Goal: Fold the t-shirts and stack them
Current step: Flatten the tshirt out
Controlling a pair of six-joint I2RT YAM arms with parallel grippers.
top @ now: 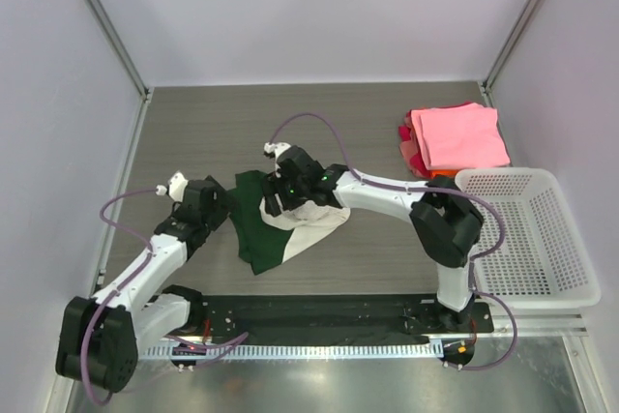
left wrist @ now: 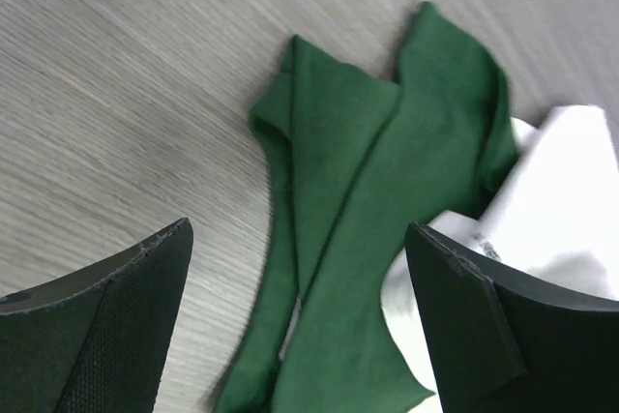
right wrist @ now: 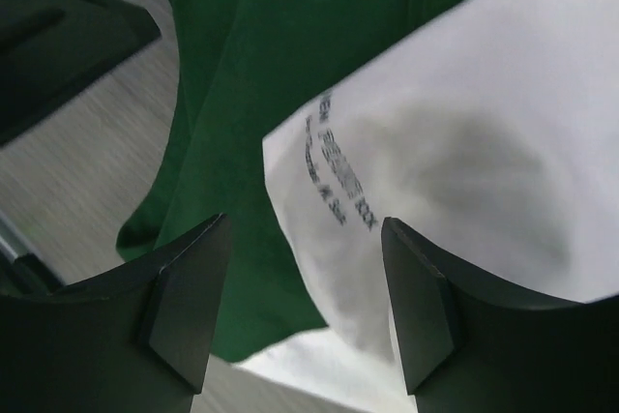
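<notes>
The white mesh basket (top: 503, 172) stands at the right edge of the tabletop (top: 338, 113), and only its own perforated floor shows through it. Just beside its far left corner, outside it on the tabletop, lies the stack of folded t-shirts (top: 459, 135): pink on top, red and a sliver of orange peeking out beneath. The cream-white shirt with dark green sleeves (top: 266, 239) lies crumpled in the middle of the tabletop, well apart from the basket. The left gripper (left wrist: 298, 239) hangs over its green left side, jaws spread wide with nothing between them. The right gripper (right wrist: 305, 229) sits over the white part with its small dark print, jaws also spread and pinching no cloth.
</notes>
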